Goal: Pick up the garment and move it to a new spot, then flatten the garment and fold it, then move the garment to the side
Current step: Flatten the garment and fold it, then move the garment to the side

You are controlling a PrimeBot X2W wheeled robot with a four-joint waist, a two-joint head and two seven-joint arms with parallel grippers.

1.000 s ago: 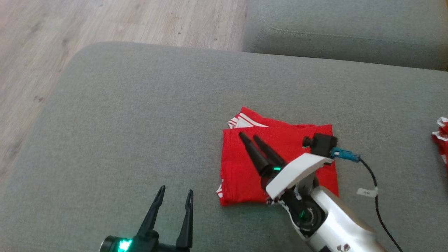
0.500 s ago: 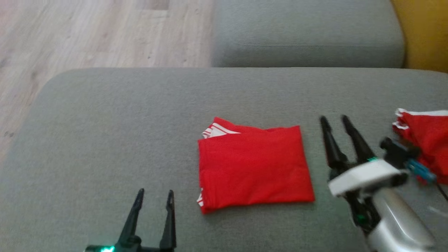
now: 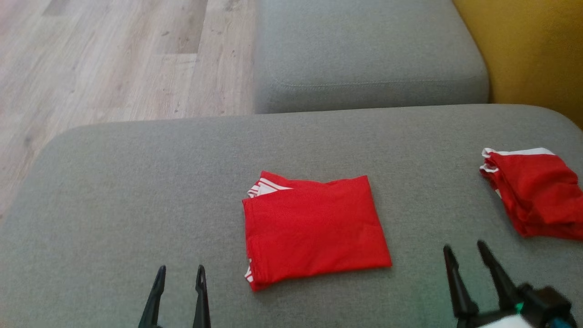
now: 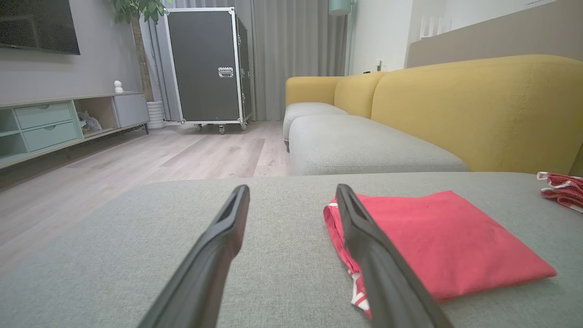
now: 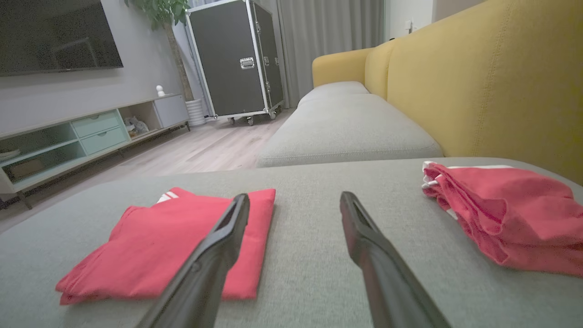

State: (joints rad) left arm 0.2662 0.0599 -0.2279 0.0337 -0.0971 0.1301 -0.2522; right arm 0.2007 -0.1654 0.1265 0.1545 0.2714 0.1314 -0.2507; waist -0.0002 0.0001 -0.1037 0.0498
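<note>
Right gripper (image 3: 464, 247) is pulled back off the folded garment (image 3: 314, 228); both grippers are spread wide and empty.

The garment is seen folded flat mid-cushion on the grey cushion (image 3: 136, 182), touched by nothing. Against the frame a second earlier, the right gripper is no longer over it and is now parked at 5 o'clock of the garment. The left gripper (image 3: 180, 269) is at 7 o'clock, and both are clear of the cloth. The head camera is shifted too, so the garment is not counted as moved. The fold is judged done, with the move to the side left. A second, rumpled red garment (image 3: 533, 196) is seen at 3 o'clock, well apart. The room beyond is given by the wrist views, not the head view: black wheeled case (image 4: 205, 64), low cabinet (image 4: 45, 123).
</note>
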